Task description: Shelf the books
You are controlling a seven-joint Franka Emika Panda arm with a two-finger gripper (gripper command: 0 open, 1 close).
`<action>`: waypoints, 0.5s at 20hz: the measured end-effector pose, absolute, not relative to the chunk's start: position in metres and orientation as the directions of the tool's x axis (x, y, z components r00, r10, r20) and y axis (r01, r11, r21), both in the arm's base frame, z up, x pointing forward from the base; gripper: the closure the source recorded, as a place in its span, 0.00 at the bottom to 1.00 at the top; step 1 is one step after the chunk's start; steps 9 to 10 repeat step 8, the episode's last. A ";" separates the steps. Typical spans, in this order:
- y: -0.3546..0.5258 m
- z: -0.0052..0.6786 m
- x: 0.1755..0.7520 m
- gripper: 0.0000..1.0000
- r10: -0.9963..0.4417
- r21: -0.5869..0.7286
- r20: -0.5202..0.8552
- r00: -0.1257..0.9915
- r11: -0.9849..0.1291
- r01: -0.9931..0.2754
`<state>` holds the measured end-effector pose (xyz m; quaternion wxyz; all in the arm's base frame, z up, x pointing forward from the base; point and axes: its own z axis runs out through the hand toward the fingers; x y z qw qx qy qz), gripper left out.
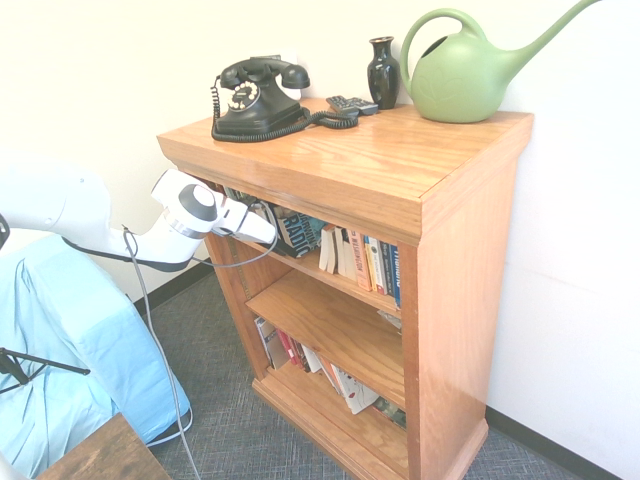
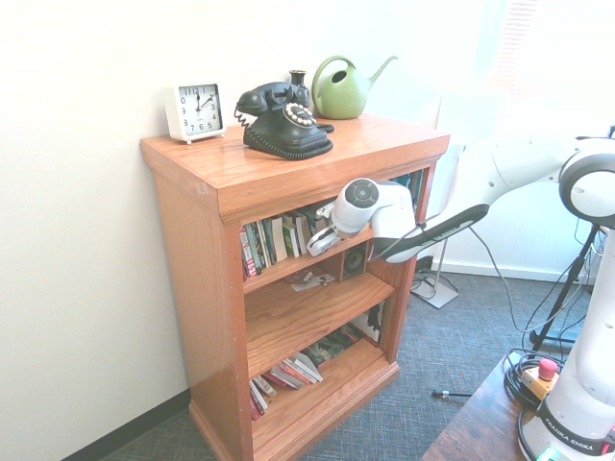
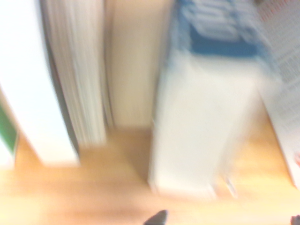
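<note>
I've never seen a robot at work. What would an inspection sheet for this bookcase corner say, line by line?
Surface: wooden bookcase, inner boards holding books.
Job's things: thick paperback with "RADIO" on its blue and black cover, tilted on the upper inner board, other books beside it.
Clutter: on top, black telephone, remote, dark vase, green watering can, white clock.
Gripper: at the paperback; whether it touches the book cannot be told.
Cables: coiled telephone cord on the bookcase top.
Surroundings: grey carpet, pale wall.
</note>
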<state>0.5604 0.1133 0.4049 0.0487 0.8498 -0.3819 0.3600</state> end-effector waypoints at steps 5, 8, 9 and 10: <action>0.110 0.426 0.496 0.00 -0.634 -0.222 0.635 0.441 -0.697 -0.682; 0.104 0.435 0.459 0.00 -0.654 -0.234 0.615 0.442 -0.686 -0.689; 0.104 0.435 0.459 0.00 -0.654 -0.234 0.615 0.442 -0.686 -0.689; 0.104 0.435 0.459 0.00 -0.654 -0.234 0.615 0.442 -0.686 -0.689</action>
